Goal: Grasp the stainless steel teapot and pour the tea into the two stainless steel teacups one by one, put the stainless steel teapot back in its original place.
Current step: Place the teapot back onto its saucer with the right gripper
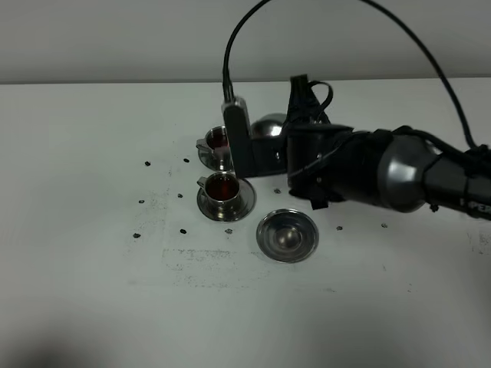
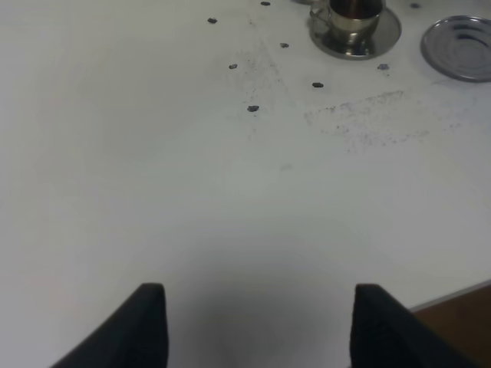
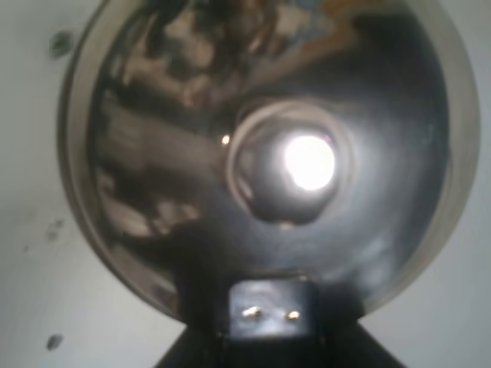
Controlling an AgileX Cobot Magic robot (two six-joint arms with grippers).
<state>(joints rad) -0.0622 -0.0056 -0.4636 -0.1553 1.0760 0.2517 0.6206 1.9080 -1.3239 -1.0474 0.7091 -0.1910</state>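
The stainless steel teapot (image 1: 268, 125) is behind the tray, right of the far cup, mostly hidden by my right arm. The right wrist view looks straight down on the teapot's domed lid (image 3: 176, 153) and knob (image 3: 295, 165). My right gripper (image 3: 270, 313) is shut on the teapot at its handle side (image 1: 270, 152). Two steel teacups on saucers, the far one (image 1: 218, 142) and the near one (image 1: 224, 188), both hold dark red tea. The round steel tray (image 1: 287, 234) lies bare in front of the teapot. My left gripper (image 2: 257, 326) is open over bare table, well away from the near cup (image 2: 354, 23).
Small dark marks dot the white table (image 1: 115, 268) around the cups. The black right arm (image 1: 399, 172) stretches in from the right above the tray (image 2: 460, 47). The table's edge (image 2: 460, 295) shows beside the left gripper.
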